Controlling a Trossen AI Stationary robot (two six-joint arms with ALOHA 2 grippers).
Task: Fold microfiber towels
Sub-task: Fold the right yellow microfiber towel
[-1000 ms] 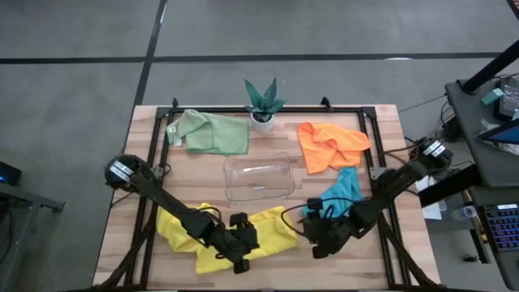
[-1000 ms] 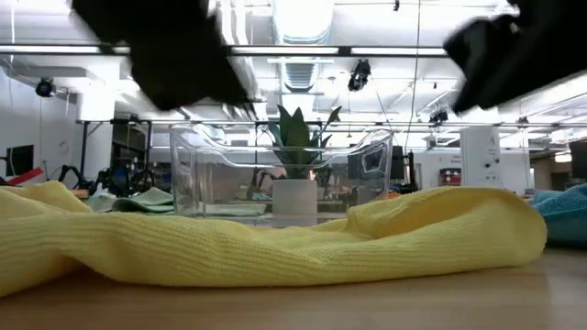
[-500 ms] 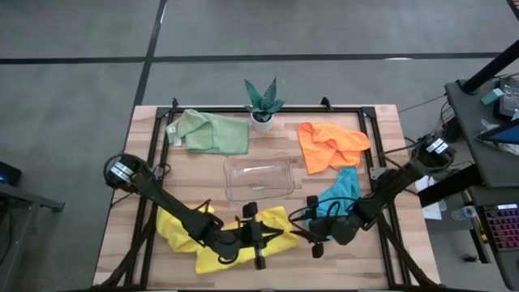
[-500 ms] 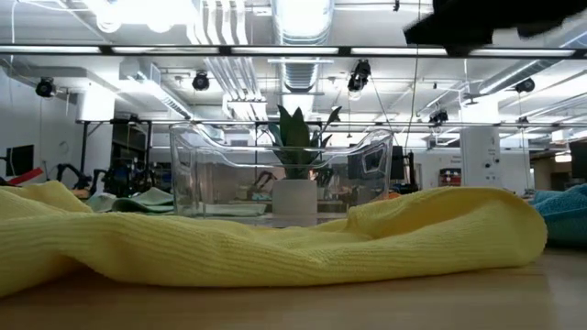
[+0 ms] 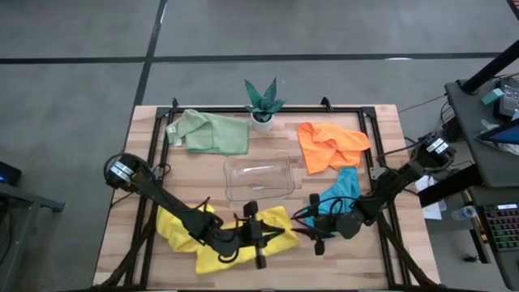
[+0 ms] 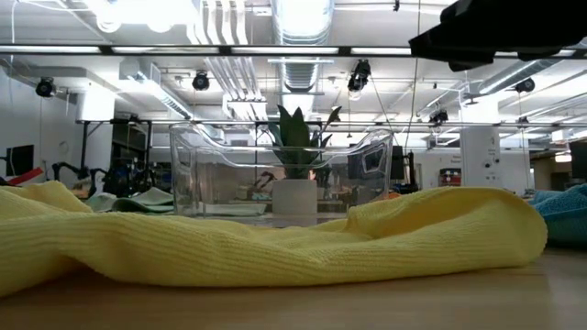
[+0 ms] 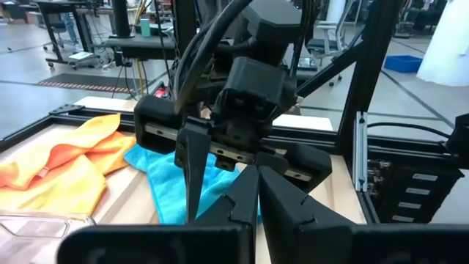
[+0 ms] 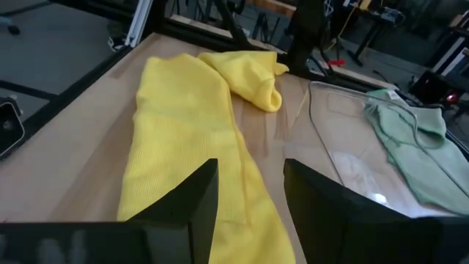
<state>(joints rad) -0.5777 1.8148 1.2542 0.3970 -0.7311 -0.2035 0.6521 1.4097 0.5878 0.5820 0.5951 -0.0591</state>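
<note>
A clear plastic tray (image 5: pixel 258 178) sits near the middle of the surface (image 5: pixel 381 138); from above it looks to hold nothing. In the low view its transparent walls (image 6: pixel 280 174) stand behind the yellow cloth, with the potted plant (image 6: pixel 295 174) showing through them.

The surface is pale wood boards inside a dark metal frame, standing on a grey floor. The small green potted plant (image 5: pixel 263 104) stands at the far edge, just behind the tray. Beyond, the low view shows a workshop with ceiling lights, ducts and racks of equipment.

Four microfiber towels lie around the tray, all crumpled. The pale green towel (image 5: pixel 209 132) is at the far left, loosely doubled over. The orange towel (image 5: pixel 330 144) lies bunched at the far right. The teal-blue towel (image 5: pixel 336 196) lies near the front right, just beside the right arm. The yellow towel spreads in a rumpled heap along the front edge, left of centre; in the right wrist view the yellow cloth (image 8: pixel 192 139) lies in a long wrinkled strip.

The left gripper (image 5: pixel 253 236) is over the yellow heap, fingers pressed together on nothing visible. The right gripper (image 5: pixel 316 235) hovers just beside that heap's right end, fingers parted and bare.
</note>
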